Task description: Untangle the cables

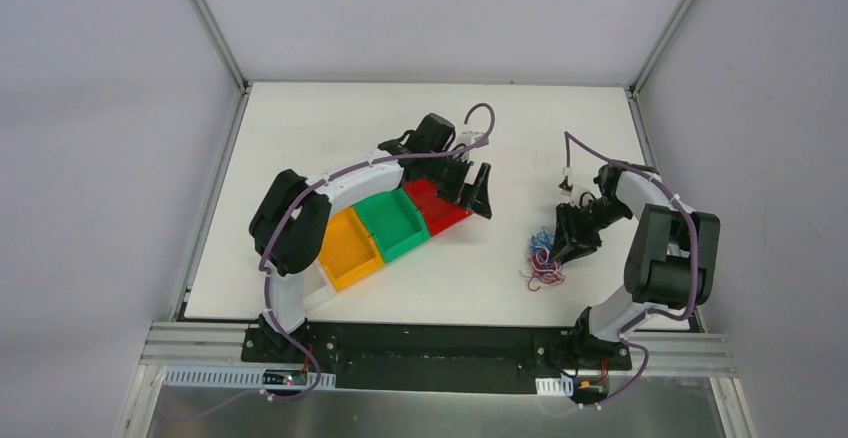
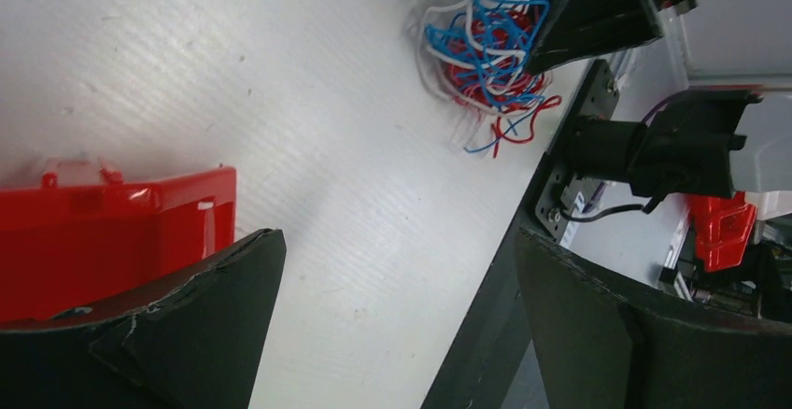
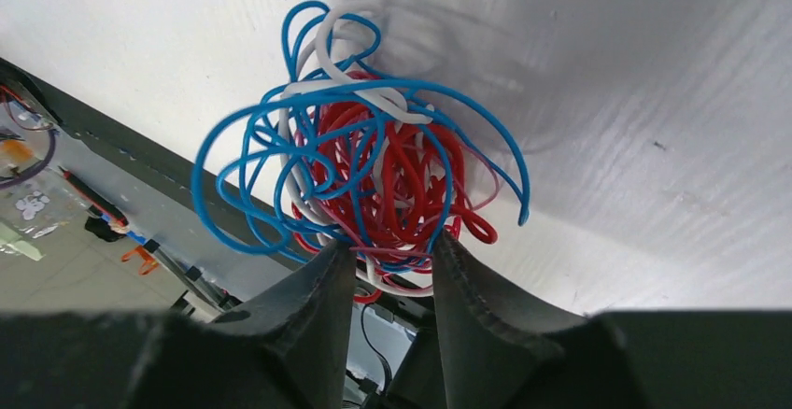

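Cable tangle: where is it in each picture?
Top external: cable tangle right of centre, on the white table.
Left wrist: tangle at the top, right of centre.
Right wrist: tangle in the middle of the picture.
Shared landmark: the right tool, at the tangle in all three.

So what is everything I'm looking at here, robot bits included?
table: one, white, under everything
cables: one tangled clump, blue, red and white, right side of the table
orange bin: one, orange, near end of the row on the left
green bin: one, green, middle of the row
red bin: one, red, far end of the row
left gripper: one, black, open, beside the red bin
right gripper: one, black, fingers closed on the clump's bottom strands
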### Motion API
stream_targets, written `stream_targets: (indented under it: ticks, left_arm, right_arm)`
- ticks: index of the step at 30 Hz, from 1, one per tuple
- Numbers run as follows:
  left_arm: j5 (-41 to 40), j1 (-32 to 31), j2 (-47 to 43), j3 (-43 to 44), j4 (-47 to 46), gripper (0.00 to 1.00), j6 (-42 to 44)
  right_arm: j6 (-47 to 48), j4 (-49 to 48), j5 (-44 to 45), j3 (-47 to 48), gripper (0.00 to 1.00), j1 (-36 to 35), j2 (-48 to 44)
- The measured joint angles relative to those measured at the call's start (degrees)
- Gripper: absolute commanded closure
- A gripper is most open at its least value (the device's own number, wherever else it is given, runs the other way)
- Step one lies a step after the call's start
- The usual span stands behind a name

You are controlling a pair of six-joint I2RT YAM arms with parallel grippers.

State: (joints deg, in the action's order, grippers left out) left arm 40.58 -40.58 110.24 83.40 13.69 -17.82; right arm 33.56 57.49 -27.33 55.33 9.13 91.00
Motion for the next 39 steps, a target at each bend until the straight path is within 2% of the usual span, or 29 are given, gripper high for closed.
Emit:
stream_targets:
  ticks: [2,3,4,5,12,16,21,29,39]
  left_arm:
    - [-0.15,-0.79,0.00,-0.33,-3.28,0.04,-2.05]
    - [-0.15,-1.14,0.00,-0.37,-4.31,0.05,-2.51]
    - [-0.24,-1.51,0.02,-0.37,-5.44,0.05,-3.02]
    - [-0.33,-1.90,0.02,-0.37,-6.56,0.05,-3.63]
    - [-0.33,-2.62,0.02,-0.37,-9.22,0.11,-4.83]
    - [-0.31,-2.93,0.02,-0.28,-10.03,0.16,-4.96]
    - [-0.15,-4.11,0.02,-0.17,-13.20,0.16,-4.74]
    - [2.78,-5.29,0.02,-0.20,-23.45,0.19,-0.26]
    - [7.02,-8.63,0.02,-0.20,-25.22,0.29,10.25]
  right_arm:
    - [-0.31,-0.44,-0.52,0.39,0.61,-0.07,1.75]
    - [-0.44,-0.70,-0.61,0.52,0.69,-0.13,2.27]
    - [-0.52,-0.90,-0.61,0.76,0.90,-0.28,2.91]
    - [-0.55,-1.22,-0.57,0.94,1.00,-0.37,3.52]
    - [0.66,-0.59,-3.23,2.49,1.00,-1.22,3.54]
    - [1.51,1.31,-5.70,2.80,1.00,-1.68,-6.08]
    - [2.05,4.94,-8.63,5.38,1.00,-2.67,-13.77]
    - [3.13,10.27,-10.69,5.86,1.00,-4.07,-13.35]
    - [4.09,13.70,-12.72,7.45,1.00,-5.88,-12.83]
